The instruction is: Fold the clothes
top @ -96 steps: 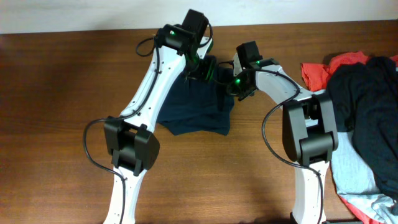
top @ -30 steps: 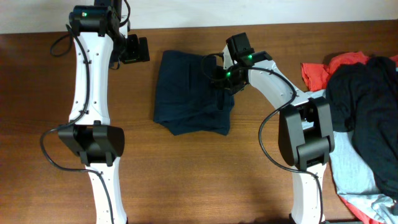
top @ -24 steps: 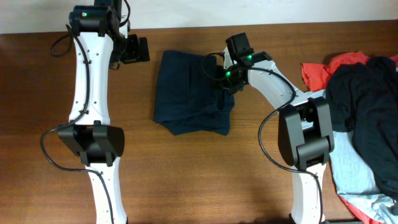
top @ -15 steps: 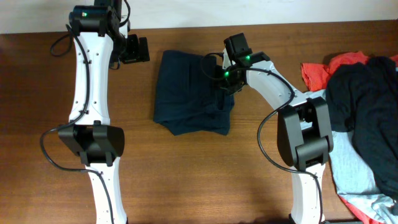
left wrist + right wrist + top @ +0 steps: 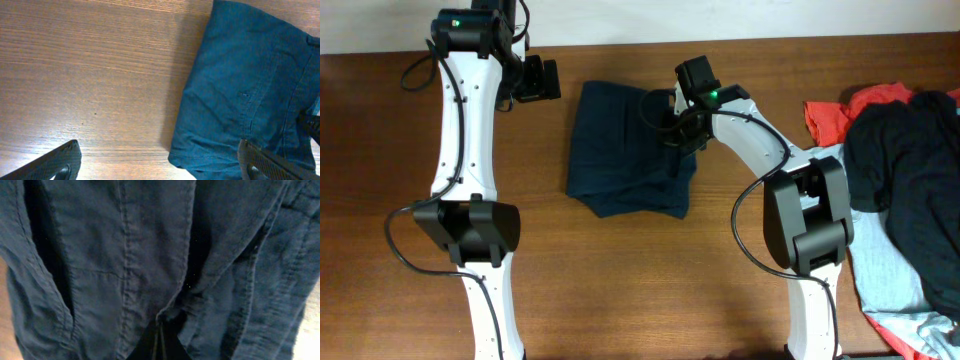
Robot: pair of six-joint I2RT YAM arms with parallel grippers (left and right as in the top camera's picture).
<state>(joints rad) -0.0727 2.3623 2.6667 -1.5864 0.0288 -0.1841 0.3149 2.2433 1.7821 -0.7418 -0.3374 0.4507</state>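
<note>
Navy shorts (image 5: 630,150), brown wood-grain table (image 5: 400,250), red garment (image 5: 830,118), lt-blue tee (image 5: 890,290).

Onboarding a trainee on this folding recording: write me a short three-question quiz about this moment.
1. True or false: the left gripper touches the dark navy woven shorts.
2. The right gripper is: A open; B shut on the shorts' fabric; C out of view.
3. Fill in: in the overhead view, the red garment lies on the wooden table's ___ side.
Key: 1 false; 2 B; 3 right.
</note>
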